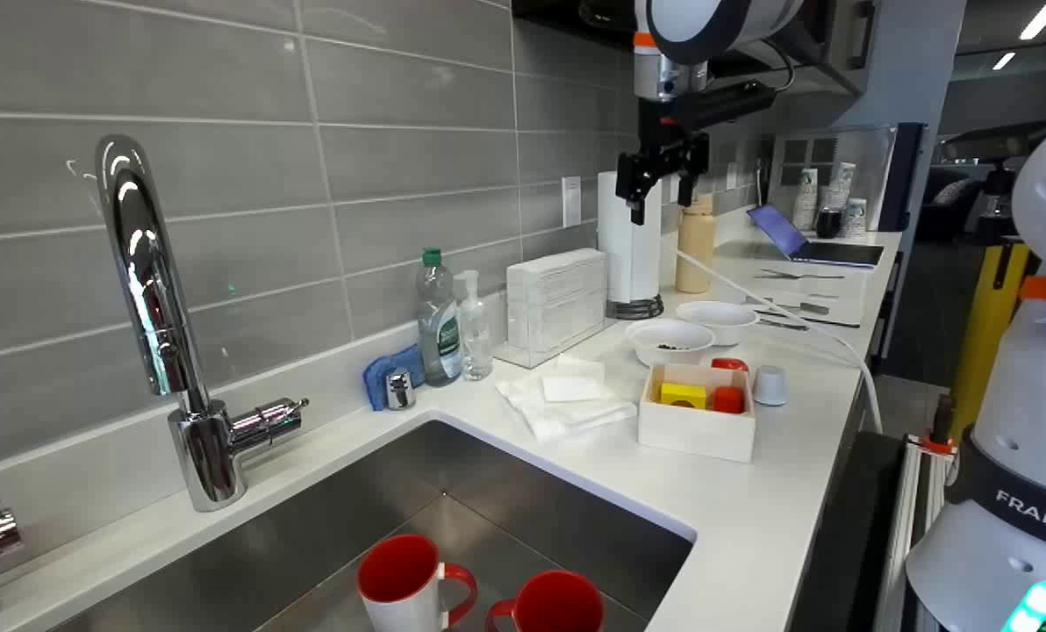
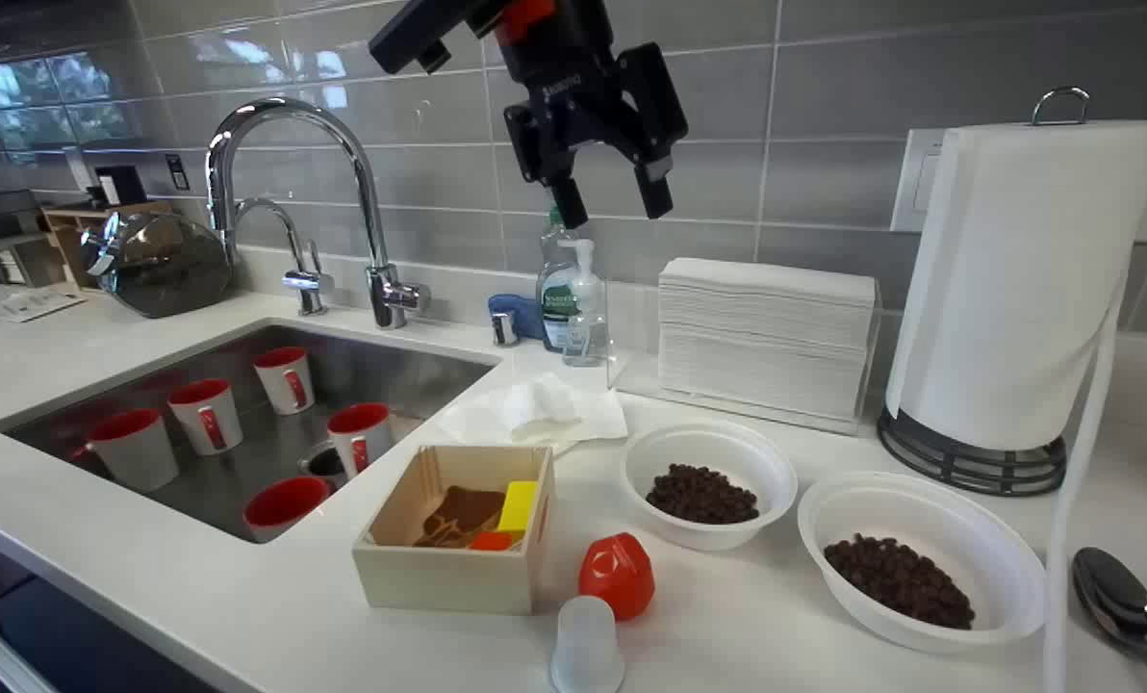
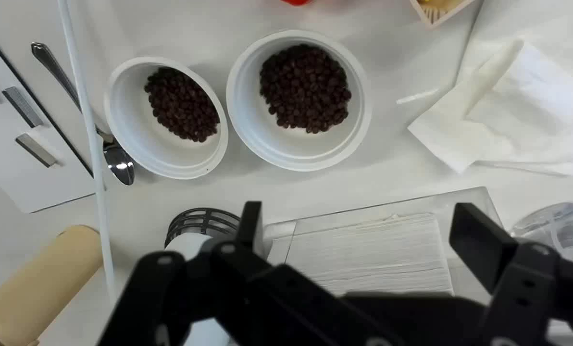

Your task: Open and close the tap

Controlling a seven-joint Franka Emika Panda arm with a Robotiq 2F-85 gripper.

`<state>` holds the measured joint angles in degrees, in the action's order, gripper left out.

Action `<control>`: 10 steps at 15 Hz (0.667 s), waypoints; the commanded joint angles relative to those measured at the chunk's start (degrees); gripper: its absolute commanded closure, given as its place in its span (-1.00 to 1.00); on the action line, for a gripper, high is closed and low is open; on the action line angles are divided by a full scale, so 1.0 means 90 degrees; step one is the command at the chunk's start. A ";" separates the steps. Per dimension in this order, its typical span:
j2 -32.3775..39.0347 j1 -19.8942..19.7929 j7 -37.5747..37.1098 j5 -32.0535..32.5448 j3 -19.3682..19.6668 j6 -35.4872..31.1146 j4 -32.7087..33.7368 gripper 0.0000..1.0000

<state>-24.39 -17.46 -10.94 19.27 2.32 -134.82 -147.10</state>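
Note:
The tall chrome tap [image 1: 141, 254] stands behind the sink with an arched spout. Its side lever [image 1: 267, 425] sticks out from the base towards the soap bottles. The tap [image 2: 371, 197] and its lever [image 2: 410, 295] also show in an exterior view. No water stream shows under the spout. A smaller chrome tap [image 2: 306, 281] stands beyond it. My gripper [image 1: 662, 200] is open and empty, high above the counter and well apart from the tap. It also shows in an exterior view [image 2: 612, 196]. In the wrist view the open fingers [image 3: 366, 235] are over the napkin stack; the tap is out of view.
The sink [image 1: 532, 496] holds several red-and-white mugs [image 2: 206, 416]. Soap bottles [image 1: 440, 329], a napkin holder [image 1: 558, 303] and a paper towel roll [image 2: 1026, 289] line the wall. Two bowls [image 3: 301, 154], a wooden box [image 2: 448, 577] and a white cable [image 3: 87, 110] are nearby.

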 commanded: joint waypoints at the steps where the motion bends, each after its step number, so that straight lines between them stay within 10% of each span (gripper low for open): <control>1: -0.0003 0.0086 -0.0025 0.0039 0.0082 0.0030 0.0015 -1.00; 10: 0.0097 0.0428 -0.0012 -0.0140 -0.0129 0.0202 0.0131 -1.00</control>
<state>-24.26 -16.36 -10.93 19.21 2.05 -134.73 -147.10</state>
